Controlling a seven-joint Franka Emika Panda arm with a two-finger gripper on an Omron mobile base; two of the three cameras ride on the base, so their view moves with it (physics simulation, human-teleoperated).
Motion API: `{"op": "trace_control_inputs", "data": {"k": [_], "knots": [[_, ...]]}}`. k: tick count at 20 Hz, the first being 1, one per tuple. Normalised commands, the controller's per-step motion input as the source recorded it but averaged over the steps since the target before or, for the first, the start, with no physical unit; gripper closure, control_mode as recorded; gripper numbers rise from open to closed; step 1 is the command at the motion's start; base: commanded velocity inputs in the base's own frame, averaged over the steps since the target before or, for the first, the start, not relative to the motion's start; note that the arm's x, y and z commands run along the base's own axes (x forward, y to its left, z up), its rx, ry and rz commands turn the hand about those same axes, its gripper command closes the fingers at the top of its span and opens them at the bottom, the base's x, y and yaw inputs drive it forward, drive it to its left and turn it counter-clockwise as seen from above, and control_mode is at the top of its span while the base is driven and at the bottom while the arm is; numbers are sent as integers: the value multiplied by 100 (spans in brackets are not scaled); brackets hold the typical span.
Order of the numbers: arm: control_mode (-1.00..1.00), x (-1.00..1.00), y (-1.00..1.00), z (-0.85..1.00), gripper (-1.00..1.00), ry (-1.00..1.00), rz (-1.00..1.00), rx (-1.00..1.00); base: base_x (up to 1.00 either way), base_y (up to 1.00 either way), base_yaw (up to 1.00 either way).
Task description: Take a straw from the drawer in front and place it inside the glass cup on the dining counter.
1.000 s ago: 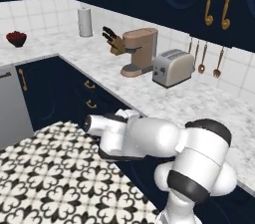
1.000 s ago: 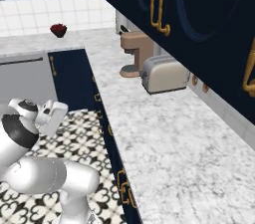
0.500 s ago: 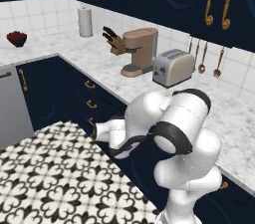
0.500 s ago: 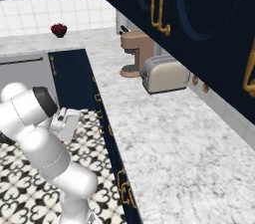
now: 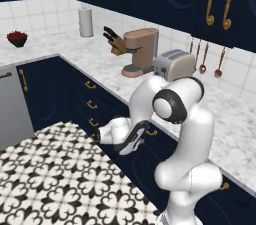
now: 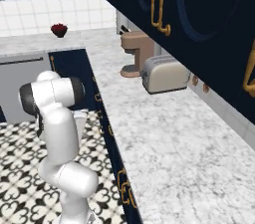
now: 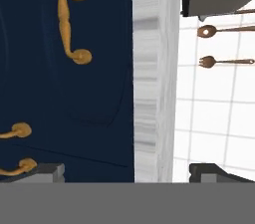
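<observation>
The white arm with dark joints is folded low in front of the navy blue cabinet run, its two-finger gripper held close to the cabinet face with the jaws spread wide and nothing between them; the dark fingertips are seen at the two lower corners of the hand view. Facing the hand is the wide navy blue drawer with the flat front, shut, its curved brass handle lying ahead of the gripper — two further brass handles are seen beside it on neighbouring fronts. Beyond the drawer's edge runs the white-grey marbled worktop, on which a brown coffee machine, a silver toaster, a knife block and a paper-towel roll are set. Wooden utensils hang on the tiled wall behind the toaster. A dark bowl of red fruit stands at the far end of the worktop, well apart — above a grey dishwasher front.
</observation>
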Motion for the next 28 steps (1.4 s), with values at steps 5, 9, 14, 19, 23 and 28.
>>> {"op": "trace_control_inputs", "data": {"k": [5, 9, 14, 19, 23, 28], "knots": [[-100, 44, -30, -26, -100, 0, 0, -1, 0, 0, 0], [-100, 53, -33, -22, -100, 0, 0, 0, 0, 0, 0], [-100, 39, -32, -26, -100, 0, 0, 0, 0, 0, 0], [-100, 27, -27, -25, -100, 0, 0, 0, 0, 0, 0], [-100, 29, -7, -31, -100, 0, 0, 0, 0, 0, 0], [-100, 32, -4, -33, -100, -1, 0, 0, 0, 0, 0]]}}
